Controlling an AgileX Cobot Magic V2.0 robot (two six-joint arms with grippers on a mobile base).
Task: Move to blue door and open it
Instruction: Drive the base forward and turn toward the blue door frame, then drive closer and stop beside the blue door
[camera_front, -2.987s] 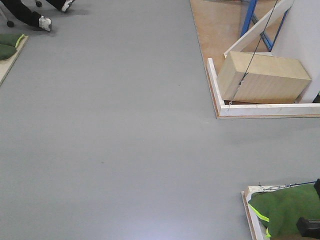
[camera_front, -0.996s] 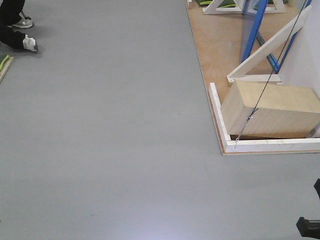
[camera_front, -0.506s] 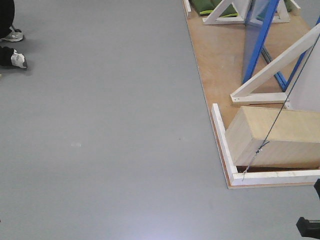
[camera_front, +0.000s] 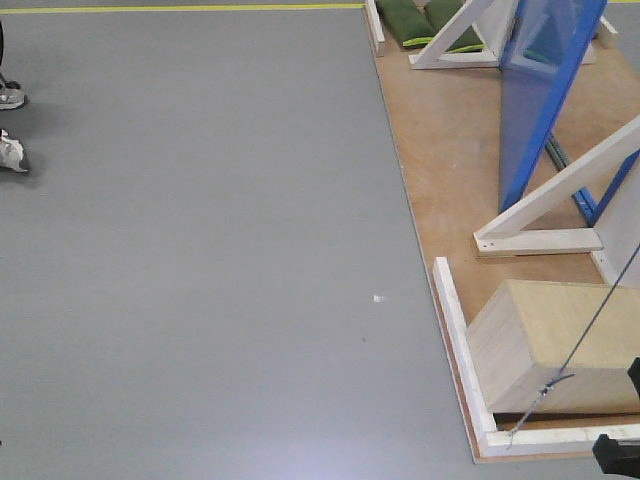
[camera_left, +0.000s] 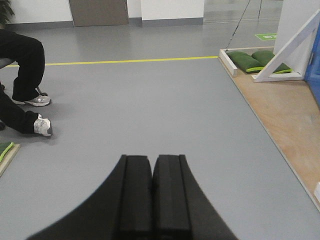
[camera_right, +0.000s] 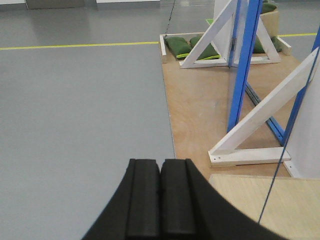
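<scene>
**Log:** Since three seconds back, your base has rolled forward. The wooden box (camera_front: 545, 345) has dropped from the upper right to the lower right of the front view. The blue door (camera_front: 540, 95) has come into frame at the upper right.

**Op:** Layout now?

**Log:** Left to right in the front view:
- A seated person's shoes (camera_front: 10, 150) sit at the far left edge.
- Next comes bare grey floor (camera_front: 220, 250).
- Then the wooden platform (camera_front: 450, 180), with the door standing on it beside a white brace (camera_front: 545, 215) and the box nearest you.

The door is ahead and to your right, seen at a steep angle. Its handle can't be made out from here. My judgement is that this is the approach, and the opening has not begun.

**Op:** How should I drive it?

**Log:**
- Stay on the grey floor, parallel to the platform edge.
- Pass the box and the thin cable (camera_front: 580, 340) rising from the platform's white rim.
- Then turn right so you face the panel squarely before raising an arm.
- Keep clear of the person on your left.

**Op:** Grippers?

**Log:** The left gripper (camera_left: 152, 195) has its fingers pressed together with nothing between them, and it hangs over bare floor. The right gripper (camera_right: 160, 195) is the same, closed on nothing, above the floor near the platform edge. You'll need to part whichever one takes the lever.
</scene>
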